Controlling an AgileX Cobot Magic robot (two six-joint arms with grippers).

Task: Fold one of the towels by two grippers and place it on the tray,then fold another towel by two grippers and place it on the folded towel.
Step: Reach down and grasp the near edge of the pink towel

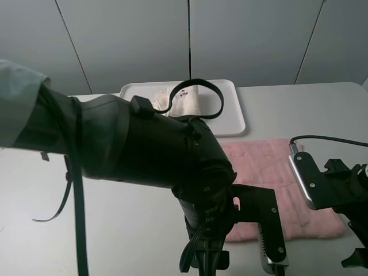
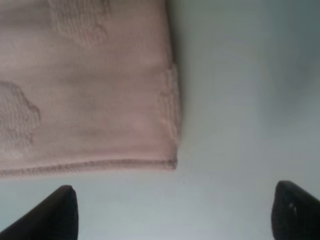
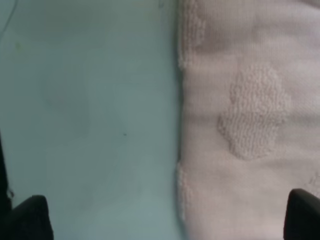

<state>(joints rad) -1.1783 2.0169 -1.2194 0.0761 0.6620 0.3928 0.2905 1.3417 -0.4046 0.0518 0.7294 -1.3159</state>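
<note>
The cream towel (image 1: 187, 103) lies folded on the white tray (image 1: 237, 118) at the back of the table. Nearer, right of the middle, the pink towel (image 1: 270, 167) is spread flat. My left gripper (image 1: 238, 259) hangs open over the pink towel's near left corner. In the left wrist view that corner of the pink towel (image 2: 85, 90) lies just ahead of the left gripper (image 2: 172, 210). My right gripper (image 1: 353, 250) is at the towel's near right side, partly cut off by the frame. The right wrist view shows the right gripper (image 3: 170, 220) open and straddling the pink towel's (image 3: 250, 115) side edge.
My bulky left arm (image 1: 144, 144) and its looped cable (image 1: 207, 95) hide the table's middle and part of the tray. Bare grey tabletop (image 1: 299, 109) lies right of the tray, and bare grey tabletop (image 1: 34, 190) also shows at the left.
</note>
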